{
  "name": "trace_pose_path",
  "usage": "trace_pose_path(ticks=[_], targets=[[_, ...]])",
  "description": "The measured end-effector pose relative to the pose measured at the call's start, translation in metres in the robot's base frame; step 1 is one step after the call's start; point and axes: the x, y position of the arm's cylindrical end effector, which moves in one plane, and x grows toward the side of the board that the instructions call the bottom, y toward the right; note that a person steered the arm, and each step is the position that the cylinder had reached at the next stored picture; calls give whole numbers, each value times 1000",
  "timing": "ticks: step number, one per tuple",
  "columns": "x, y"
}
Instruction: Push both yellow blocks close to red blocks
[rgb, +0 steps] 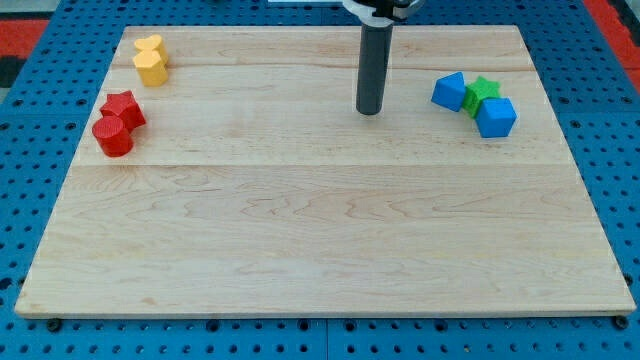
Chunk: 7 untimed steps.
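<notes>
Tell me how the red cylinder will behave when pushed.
The red cylinder stands on its flat end, so it probably slides rather than rolls. It touches the red block, so both may shift together. My tip is far off.

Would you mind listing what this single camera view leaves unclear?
- Arm above the rod: cut off by the view's top edge; only my tip and the rod show.
- Yellow blocks: they touch, so their exact shapes are unclear.
- Green block: partly hidden by the two blue blocks flanking it.
- Red blocks: each hides the other's touching side.

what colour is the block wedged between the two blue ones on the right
Green, a star-like block between the two blue blocks; the camera view, the only one, shows it.
</notes>
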Motion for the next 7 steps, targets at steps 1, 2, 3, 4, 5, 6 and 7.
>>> trace_pose_path(ticks=[1,2,3,4,5,6,7], targets=[[2,-3],[29,-8],[66,-29],[107,-81],[136,-161],[137,-229],[130,-281]])
